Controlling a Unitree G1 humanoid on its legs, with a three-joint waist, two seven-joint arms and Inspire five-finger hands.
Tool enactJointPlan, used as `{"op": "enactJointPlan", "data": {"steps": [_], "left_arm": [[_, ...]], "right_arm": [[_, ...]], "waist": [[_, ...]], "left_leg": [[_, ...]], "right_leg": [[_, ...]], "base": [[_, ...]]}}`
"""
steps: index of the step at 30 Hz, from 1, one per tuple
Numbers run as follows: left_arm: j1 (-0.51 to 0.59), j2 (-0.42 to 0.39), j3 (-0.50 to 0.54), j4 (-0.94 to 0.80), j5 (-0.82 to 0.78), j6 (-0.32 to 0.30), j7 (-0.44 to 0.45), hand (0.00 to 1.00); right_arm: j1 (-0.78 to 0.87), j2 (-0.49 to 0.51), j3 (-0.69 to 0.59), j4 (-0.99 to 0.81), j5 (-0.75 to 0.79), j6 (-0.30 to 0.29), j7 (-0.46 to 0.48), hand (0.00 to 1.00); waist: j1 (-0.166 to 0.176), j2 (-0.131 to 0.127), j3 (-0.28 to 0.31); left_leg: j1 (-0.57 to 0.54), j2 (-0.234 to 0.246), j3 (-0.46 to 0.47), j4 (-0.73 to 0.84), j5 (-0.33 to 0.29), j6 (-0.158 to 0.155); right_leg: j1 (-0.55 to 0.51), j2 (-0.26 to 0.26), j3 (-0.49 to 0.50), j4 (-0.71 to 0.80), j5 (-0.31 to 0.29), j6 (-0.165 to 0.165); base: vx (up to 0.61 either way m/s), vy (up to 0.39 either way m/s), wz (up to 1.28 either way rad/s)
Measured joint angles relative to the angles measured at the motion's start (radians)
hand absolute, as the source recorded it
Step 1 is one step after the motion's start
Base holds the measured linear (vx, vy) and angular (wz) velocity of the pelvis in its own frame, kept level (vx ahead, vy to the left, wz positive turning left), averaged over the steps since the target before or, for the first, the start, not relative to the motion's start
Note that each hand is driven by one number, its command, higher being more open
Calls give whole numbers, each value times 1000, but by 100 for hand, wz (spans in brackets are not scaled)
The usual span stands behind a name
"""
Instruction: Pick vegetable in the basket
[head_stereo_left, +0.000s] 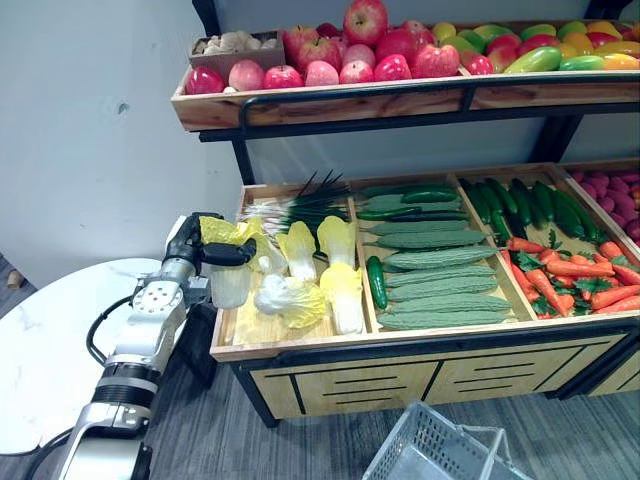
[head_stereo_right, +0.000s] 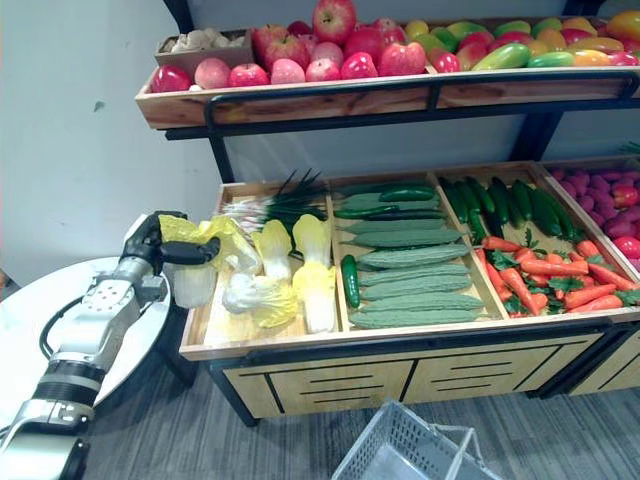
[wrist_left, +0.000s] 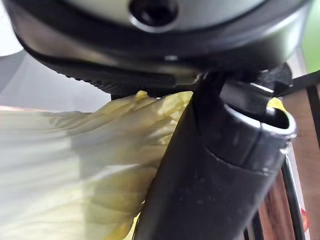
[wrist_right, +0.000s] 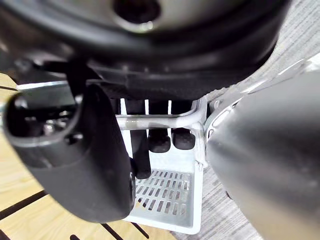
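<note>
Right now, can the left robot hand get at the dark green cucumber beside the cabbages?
Probably not yet: the left robot hand is shut on a cabbage; nothing covers the cucumber.

Crate (head_stereo_left: 290, 343): was matt, grained wood.
Basket (head_stereo_left: 415, 440): was smooth plastic lattice.
Cabbage (wrist_left: 75, 165): looked crinkled, matt.
Apples (head_stereo_left: 365, 20): looked glossy.

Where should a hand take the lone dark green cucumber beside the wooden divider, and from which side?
Probably at its middle, from above: the dark green cucumber lies flat, front to back, hemmed in by the wooden divider and bumpy green gourds, leaving only its top free.
</note>
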Motion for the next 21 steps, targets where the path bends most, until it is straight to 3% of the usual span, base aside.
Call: {"op": "enactJointPlan", "data": {"steps": [6, 9, 15, 21], "left_arm": [[23, -11, 1, 3, -79, 0, -45, 0], [22, -11, 6, 20, -113, -1, -53, 0], [-26, -12, 18, 29, -161, -1, -57, 0], [-109, -12, 18, 29, -203, 0, -42, 0]], "right_arm": [[14, 10, 2, -1, 0, -24, 1, 0], [36, 11, 1, -1, 0, -30, 5, 0], [64, 16, -10, -1, 0, -31, 5, 0], [80, 10, -24, -1, 1, -31, 5, 0]], "waist": [[0, 0, -1], [0, -3, -40], [0, -32, -79], [-4, -19, -99]], "left_leg": [[18, 7, 18, 0, -7, -9], [1, 8, 31, 0, -15, -8], [3, 5, 43, 0, -14, -7], [3, 9, 56, 0, -17, -5]], "right_leg": [[10, 4, 13, -3, -3, -4], [-12, 3, 24, -2, -2, -4], [-20, 0, 41, 7, -2, -5], [-34, 1, 52, 23, -1, -6]], "base": [[-6, -8, -7], [-6, 2, -8], [6, 6, -6], [-56, 4, -5]]}}
